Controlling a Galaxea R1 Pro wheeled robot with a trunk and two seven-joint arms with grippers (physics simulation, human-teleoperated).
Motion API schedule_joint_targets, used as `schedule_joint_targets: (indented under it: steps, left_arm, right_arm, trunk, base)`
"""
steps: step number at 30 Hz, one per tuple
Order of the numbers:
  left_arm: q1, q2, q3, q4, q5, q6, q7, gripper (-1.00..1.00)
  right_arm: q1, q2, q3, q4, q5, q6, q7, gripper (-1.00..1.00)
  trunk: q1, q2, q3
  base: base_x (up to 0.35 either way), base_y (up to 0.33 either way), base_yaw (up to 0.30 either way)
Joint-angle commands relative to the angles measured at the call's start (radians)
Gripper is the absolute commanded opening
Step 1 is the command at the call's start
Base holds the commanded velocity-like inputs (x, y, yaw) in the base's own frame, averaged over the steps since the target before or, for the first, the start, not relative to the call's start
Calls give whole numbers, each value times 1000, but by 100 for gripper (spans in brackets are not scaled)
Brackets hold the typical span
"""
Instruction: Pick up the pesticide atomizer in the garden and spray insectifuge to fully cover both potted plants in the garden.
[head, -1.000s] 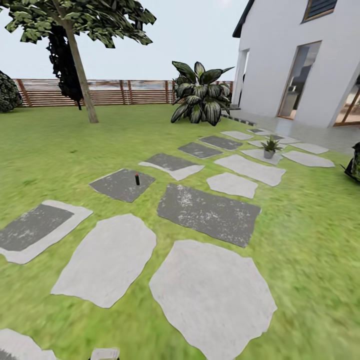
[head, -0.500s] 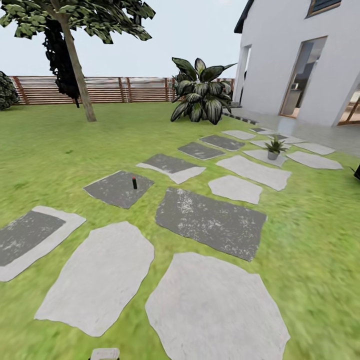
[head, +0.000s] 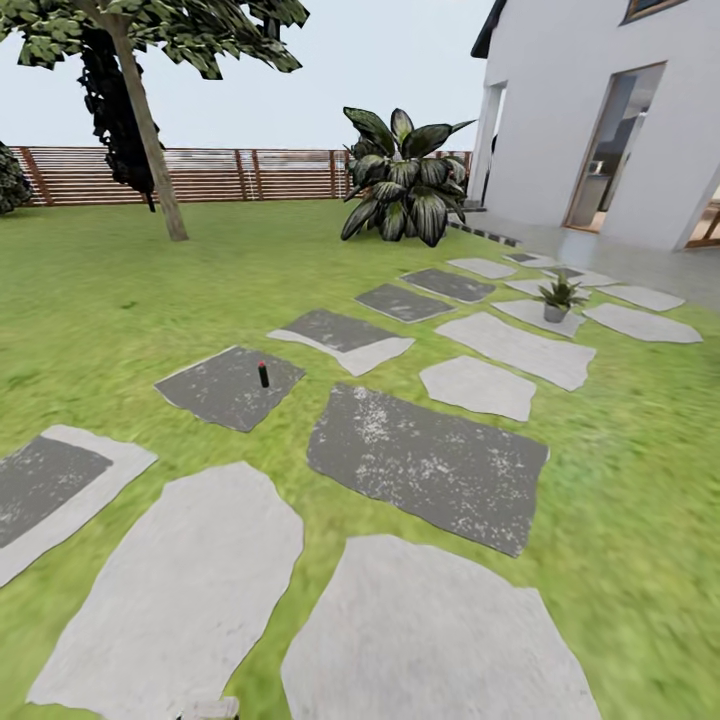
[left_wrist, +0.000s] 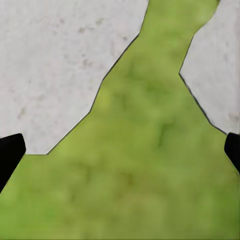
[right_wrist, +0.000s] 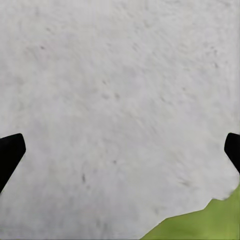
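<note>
The pesticide atomizer (head: 263, 375) is a small dark bottle with a reddish top, standing upright on a dark stepping stone (head: 225, 388) left of centre in the head view, a few stones ahead of me. One small potted plant (head: 558, 298) with spiky green leaves sits in a grey pot on a pale stone at the right, near the house. Over grass between two pale stones, my left gripper (left_wrist: 120, 150) hangs open with nothing in it. My right gripper (right_wrist: 120, 150) is open and empty above a pale stone.
Grey stepping stones (head: 425, 462) cross the lawn toward the white house (head: 600, 110). A big broad-leaved plant (head: 400, 180) stands by the house corner. A tree (head: 140, 110) and a brown slatted fence (head: 250, 175) close the back.
The camera has moved forward, so the near stones have slid down and grown. The atomizer and the potted plant stand where they were. Both grippers stay open.
</note>
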Motion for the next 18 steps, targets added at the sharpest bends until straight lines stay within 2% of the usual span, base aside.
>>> schedule_joint_targets:
  steps: [1,18]
  left_arm:
    - [0,0,1,1,-1,-3,0,100]
    - [0,0,1,1,-1,-3,0,100]
  right_arm:
    - [0,0,1,1,1,-3,0,100]
    - [0,0,1,0,1,-3,0,100]
  trunk:
    - [0,0,-1]
    - [0,0,-1]
  base:
    - [337,0,0]
    - [337,0,0]
